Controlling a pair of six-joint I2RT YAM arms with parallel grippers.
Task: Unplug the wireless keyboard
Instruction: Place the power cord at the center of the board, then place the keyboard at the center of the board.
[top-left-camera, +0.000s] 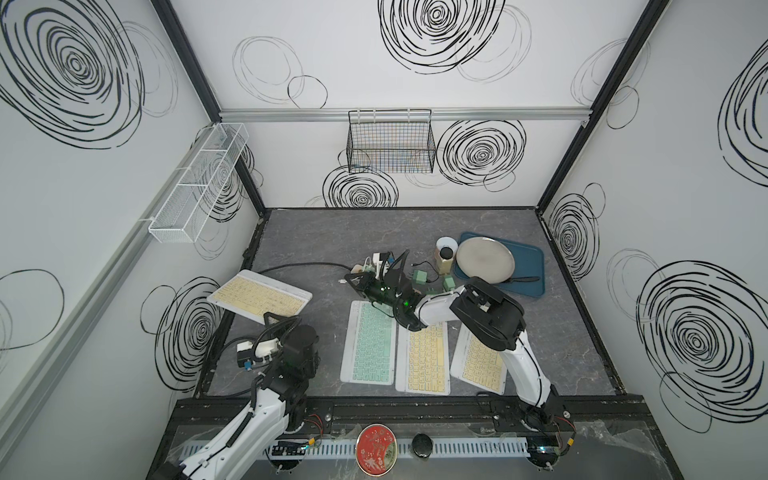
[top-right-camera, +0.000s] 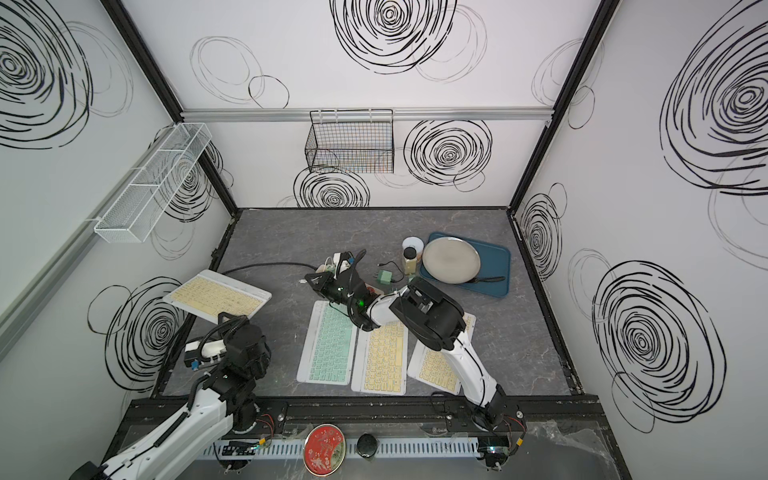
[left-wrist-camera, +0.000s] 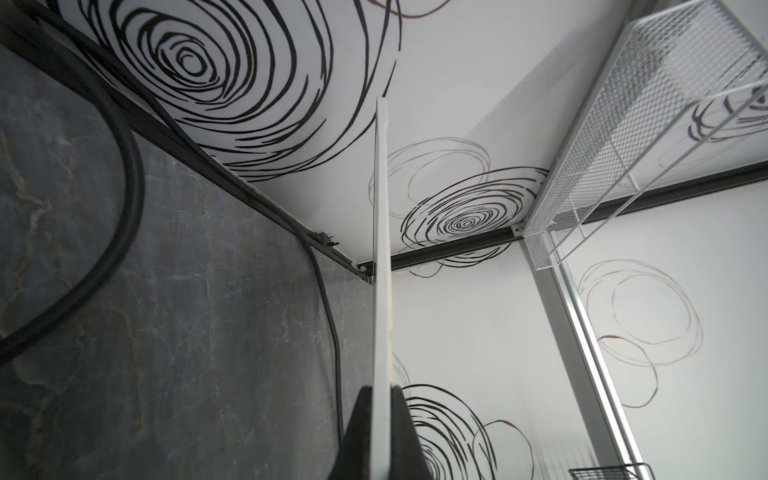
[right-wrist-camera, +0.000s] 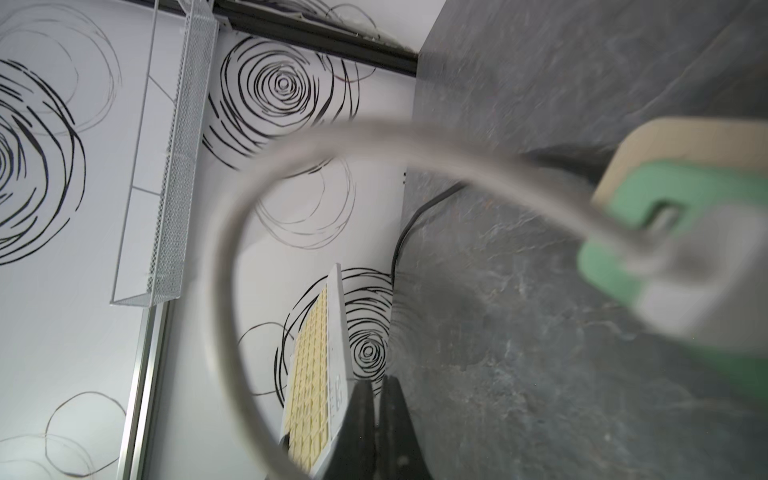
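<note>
My desk (top-left-camera: 415, 232) looks like dark grey veined stone, matt. The keyboard (top-left-camera: 259, 296) has a smooth white plastic shell and cream keys. The plate (top-left-camera: 485, 257) is smooth glazed ceramic, on a blue plastic tray (top-left-camera: 530, 257). The black basket (top-left-camera: 390, 143) is thin wire and the white basket (top-left-camera: 195, 187) fine painted mesh. The grey cable (right-wrist-camera: 222, 270), blurred, may be rubbery.

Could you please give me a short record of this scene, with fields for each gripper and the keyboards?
left gripper: shut on the raised keyboard
right gripper: jaws shut near the green charger; hold on the white cable unclear
flat on table: green keyboard, middle keyboard, tilted keyboard
</note>
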